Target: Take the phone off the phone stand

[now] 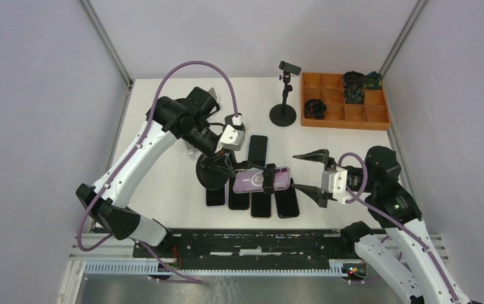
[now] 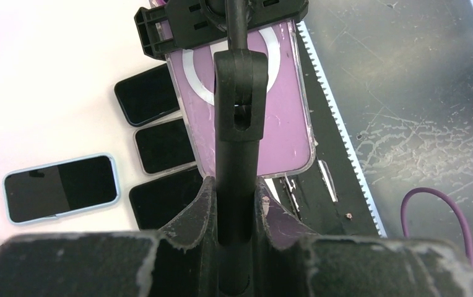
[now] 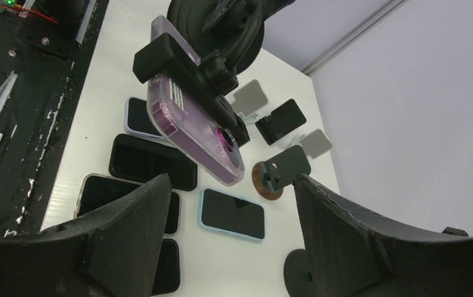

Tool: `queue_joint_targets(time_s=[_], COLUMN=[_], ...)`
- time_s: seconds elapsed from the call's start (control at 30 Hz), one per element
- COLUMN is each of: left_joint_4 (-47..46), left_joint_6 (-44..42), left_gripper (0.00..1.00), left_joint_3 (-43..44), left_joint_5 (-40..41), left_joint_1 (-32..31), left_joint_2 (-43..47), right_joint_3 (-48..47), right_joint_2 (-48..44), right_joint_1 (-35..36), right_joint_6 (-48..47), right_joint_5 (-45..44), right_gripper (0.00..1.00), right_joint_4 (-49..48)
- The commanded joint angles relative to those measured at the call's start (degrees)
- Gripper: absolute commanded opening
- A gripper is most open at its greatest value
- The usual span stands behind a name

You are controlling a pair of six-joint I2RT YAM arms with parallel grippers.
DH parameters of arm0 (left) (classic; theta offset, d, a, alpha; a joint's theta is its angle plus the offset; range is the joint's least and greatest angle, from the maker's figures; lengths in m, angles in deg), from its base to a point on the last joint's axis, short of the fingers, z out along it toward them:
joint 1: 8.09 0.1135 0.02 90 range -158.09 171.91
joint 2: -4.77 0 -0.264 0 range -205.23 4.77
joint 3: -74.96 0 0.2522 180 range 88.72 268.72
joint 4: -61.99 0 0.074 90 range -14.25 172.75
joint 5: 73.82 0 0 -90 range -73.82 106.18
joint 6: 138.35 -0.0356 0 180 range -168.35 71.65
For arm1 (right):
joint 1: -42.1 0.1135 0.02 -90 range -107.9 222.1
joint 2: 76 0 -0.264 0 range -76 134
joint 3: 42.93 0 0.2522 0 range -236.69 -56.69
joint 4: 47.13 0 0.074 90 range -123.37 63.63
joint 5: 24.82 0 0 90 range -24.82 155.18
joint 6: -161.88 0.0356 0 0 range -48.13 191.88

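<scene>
The left arm is reaching in from the left side of the top view. Its jaws are squeezing tight on the thin pole of the black phone stand. The stand is being held up and is tipping to one side near the middle of the frame. The phone in the clear purple case is sitting in the stand's black clip. It is hanging over a row of dark phones that are lying flat on the white tabletop. The right arm is sitting just right of the purple phone. Its jaws are standing wide apart and are not touching the phone. Another black stand is standing upright in the upper middle, beside an orange wooden tray.
</scene>
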Motion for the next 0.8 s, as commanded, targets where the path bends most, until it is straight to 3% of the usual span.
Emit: queue_joint_targets(time_s=[0.0, 0.2, 0.57, 0.63, 0.77], left_joint_4=[-1.2, -1.3, -1.3, -1.3, -1.2], left_joint_6=[2.6, 4.6, 7.5, 7.5, 6.8], left_gripper=[0.02, 0.02, 0.02, 0.02, 0.02], left_joint_3=[2.9, 4.4, 8.6, 8.5, 7.6], left_joint_5=[-4.7, -5.9, -8.3, -8.0, -7.2], left_joint_1=[-1.6, -1.8, -1.8, -1.8, -1.9], left_joint_2=[0.5, -0.8, -3.8, -3.7, -3.4], right_joint_3=[1.1, 1.1, 4.0, 3.6, 3.5], right_joint_2=[0.8, 2.3, 2.0, 2.4, 3.2], right_joint_1=[0.2, 0.9, 1.9, 2.0, 1.9], right_joint_6=[3.2, 4.4, 7.9, 8.2, 11.5], right_joint_5=[4.5, 8.4, 9.2, 9.3, 10.6], right_gripper=[0.79, 0.77, 0.63, 0.54, 0.22], right_joint_4=[-7.8, -10.3, -15.0, -15.6, -19.3])
